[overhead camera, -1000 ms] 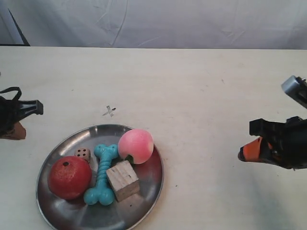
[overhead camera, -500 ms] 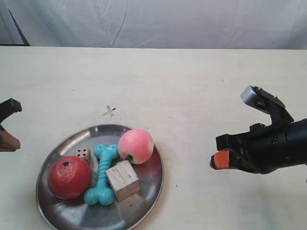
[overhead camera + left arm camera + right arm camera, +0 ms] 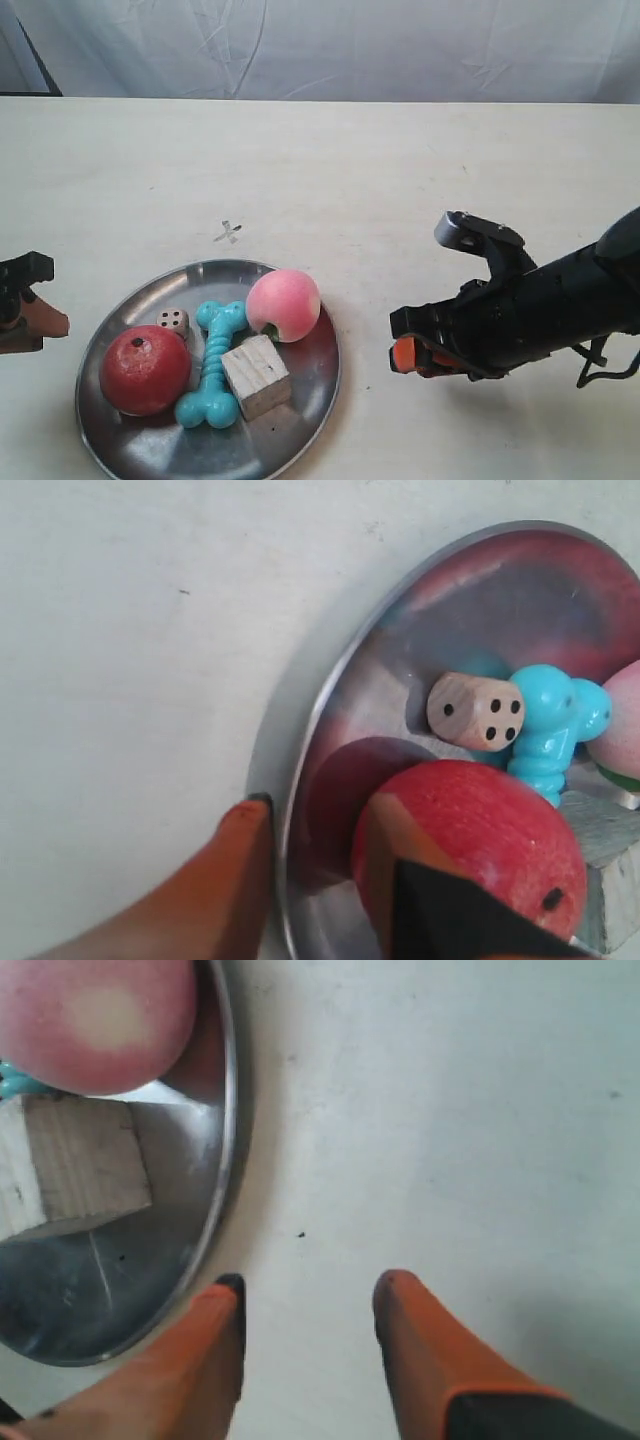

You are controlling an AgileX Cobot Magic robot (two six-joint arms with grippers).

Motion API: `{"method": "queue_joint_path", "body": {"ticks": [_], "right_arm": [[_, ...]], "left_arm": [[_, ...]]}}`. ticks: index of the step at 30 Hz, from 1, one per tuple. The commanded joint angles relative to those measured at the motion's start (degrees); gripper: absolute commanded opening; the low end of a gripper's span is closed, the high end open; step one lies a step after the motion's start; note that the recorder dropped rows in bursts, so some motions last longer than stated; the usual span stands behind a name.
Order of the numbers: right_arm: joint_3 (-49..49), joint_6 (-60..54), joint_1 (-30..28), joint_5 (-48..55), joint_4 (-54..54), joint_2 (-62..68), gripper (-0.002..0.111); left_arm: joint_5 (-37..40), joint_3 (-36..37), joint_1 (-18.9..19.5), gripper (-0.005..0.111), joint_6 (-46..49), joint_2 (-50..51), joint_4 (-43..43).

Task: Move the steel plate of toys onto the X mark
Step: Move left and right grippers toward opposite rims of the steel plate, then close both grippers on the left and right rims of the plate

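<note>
The steel plate (image 3: 296, 422) lies near the table's front edge, holding a red fruit (image 3: 145, 370), a pink peach (image 3: 283, 305), a turquoise bone (image 3: 212, 365), a wooden cube (image 3: 256, 376) and a die (image 3: 172, 321). The X mark (image 3: 228, 233) is drawn on the table just beyond the plate. My left gripper (image 3: 320, 805) is open at the plate's rim (image 3: 330, 720) by the red fruit (image 3: 480, 830); one finger lines up outside the rim, the other overlaps the fruit. My right gripper (image 3: 310, 1282) is open over bare table beside the plate (image 3: 100, 1290), near the peach (image 3: 95, 1020) and cube (image 3: 70, 1165).
The cream table (image 3: 400, 180) stretches far beyond the X mark to a white cloth backdrop (image 3: 320, 50). The right arm (image 3: 520, 310) lies low across the table at the exterior view's right. The left gripper (image 3: 25, 305) sits at that view's left edge.
The right arm has swung in toward the plate, its orange fingertips now close to the rim. The left gripper has dropped nearer the front, alongside the plate's other side.
</note>
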Motion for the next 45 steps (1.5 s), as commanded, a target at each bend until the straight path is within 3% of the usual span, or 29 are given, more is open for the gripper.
{"method": "queue_joint_path", "body": {"ticks": [1, 13, 26, 30, 34, 36, 45], "right_arm": [[-1.10, -3.49, 0.08, 1.86, 5.10, 4.24, 0.044], [-4.48, -10.12, 0.72, 4.76, 13.39, 12.76, 0.043], [-10.66, -11.07, 12.16, 1.95, 18.79, 21.01, 0.042], [-11.76, -11.07, 13.24, 1.99, 18.79, 21.84, 0.026], [-11.97, -11.07, 13.24, 2.09, 18.63, 21.93, 0.002], [-12.07, -11.07, 13.24, 1.84, 18.26, 21.93, -0.001], [-14.31, -10.61, 13.24, 2.06, 17.06, 20.33, -0.001]], "left_arm": [[-0.21, 0.19, 0.00, 0.038, 0.34, 3.05, 0.32], [0.92, 0.19, 0.00, 0.038, 4.79, 15.32, -8.40], [0.38, 0.19, 0.00, 0.037, 4.79, 18.55, -8.50], [0.38, 0.19, 0.00, 0.031, 4.79, 18.84, -8.77], [0.49, 0.19, 0.00, 0.010, 6.43, 18.84, -9.90], [1.35, 0.19, 0.00, 0.000, 9.18, 18.84, -11.73], [3.64, -4.48, 0.00, 0.000, 11.07, 18.84, -14.19]]}}
